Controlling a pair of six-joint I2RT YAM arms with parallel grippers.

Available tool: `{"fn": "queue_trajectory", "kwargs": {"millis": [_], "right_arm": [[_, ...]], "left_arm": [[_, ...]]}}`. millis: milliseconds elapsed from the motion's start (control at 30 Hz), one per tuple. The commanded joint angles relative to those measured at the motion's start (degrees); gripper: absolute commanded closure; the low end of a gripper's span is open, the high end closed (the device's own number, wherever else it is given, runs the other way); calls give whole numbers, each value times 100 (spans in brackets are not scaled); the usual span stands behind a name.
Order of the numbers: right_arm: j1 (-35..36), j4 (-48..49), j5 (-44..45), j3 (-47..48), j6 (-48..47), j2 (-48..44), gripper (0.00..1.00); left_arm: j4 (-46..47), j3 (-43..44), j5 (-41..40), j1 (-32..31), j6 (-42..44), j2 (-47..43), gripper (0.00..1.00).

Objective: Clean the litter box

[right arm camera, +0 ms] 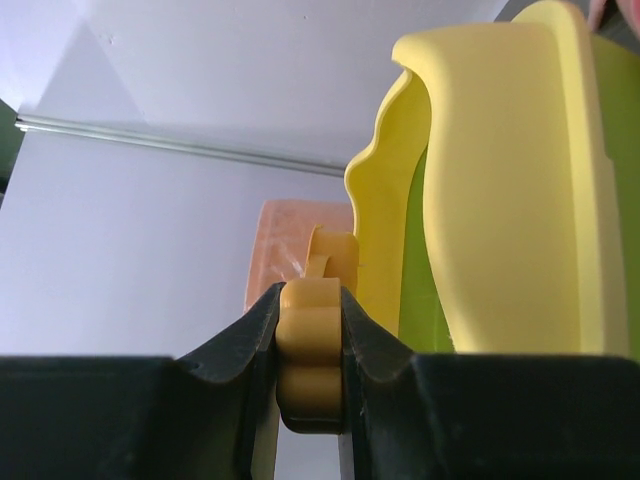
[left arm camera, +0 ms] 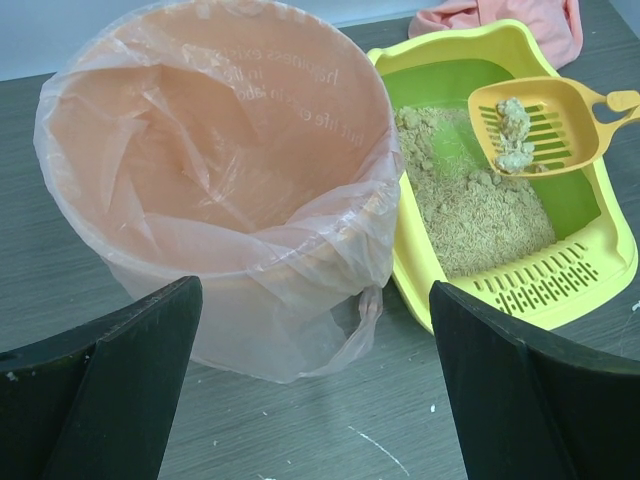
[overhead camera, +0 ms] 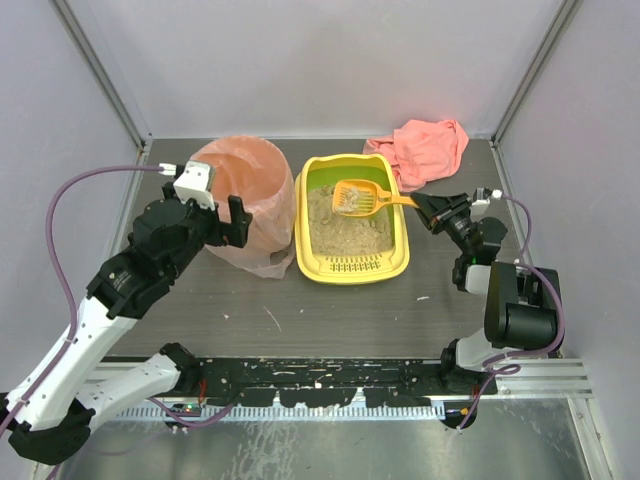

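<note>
Loaded scoop over the tray. The yellow rectangular plastic litter box [overhead camera: 352, 266], green inside and holding beige sandy litter, stands mid-table with its long axis running near to far and its slotted rim at the near end. The right gripper [overhead camera: 428, 206] is clamped on the handle of an orange slotted plastic scoop [overhead camera: 358, 198], which hangs over the far half of the box with a clump of litter in its bowl. The scoop's long axis runs left to right, bowl leftward. The round bin lined with a pink plastic bag [overhead camera: 250, 215] stands just left of the box, so the load probably has to travel left across the box's left wall. The left gripper [left arm camera: 315, 292] is nearer the bin, jaws spread wide and empty at its near side.
</note>
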Motion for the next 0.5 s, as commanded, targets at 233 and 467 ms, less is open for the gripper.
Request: {"fn": "queue_trajectory", "kwargs": {"millis": [233,467], "right_arm": [[-193,271,148,-6,212,47,99],[-138,150,364,-54,224,0,99]], "left_arm": [[327,271,-53,34,-56,92,2],[325,281,-85,31,-37,124,2]]}}
